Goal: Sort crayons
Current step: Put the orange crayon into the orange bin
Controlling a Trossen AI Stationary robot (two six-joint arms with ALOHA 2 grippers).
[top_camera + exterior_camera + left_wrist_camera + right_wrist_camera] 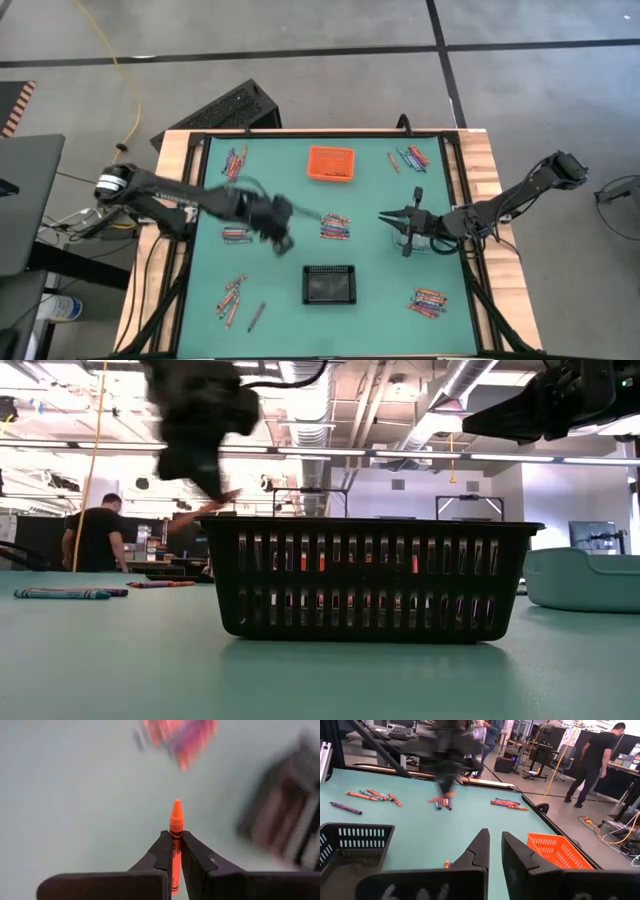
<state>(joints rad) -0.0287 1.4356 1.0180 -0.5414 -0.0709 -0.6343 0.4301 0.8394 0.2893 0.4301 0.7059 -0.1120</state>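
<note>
My left gripper (283,243) hangs over the green mat left of the centre, shut on an orange crayon (176,817). It shows blurred in the low view (205,455). Loose crayons lie in heaps on the mat: one at the centre (336,227), one at the left (237,235), one at the far left (235,160). My right gripper (383,214) waits level at the right of the mat. Its fingers stand a little apart with nothing between them (495,842). My left gripper pinches the orange crayon's wrapped body (175,845) between its two fingers. The crayon lies across the fingers, and its pointed tip (176,806) sticks out to one side. The fingers slant down from the table's left side. The crayon is lifted clear of the mat.
An orange bin (331,163) stands at the far middle, a black bin (329,284) at the near middle, a teal bin (585,578) at the right. More crayons lie at the far right (412,158), near right (428,302) and near left (235,297). People stand beyond the table (595,755).
</note>
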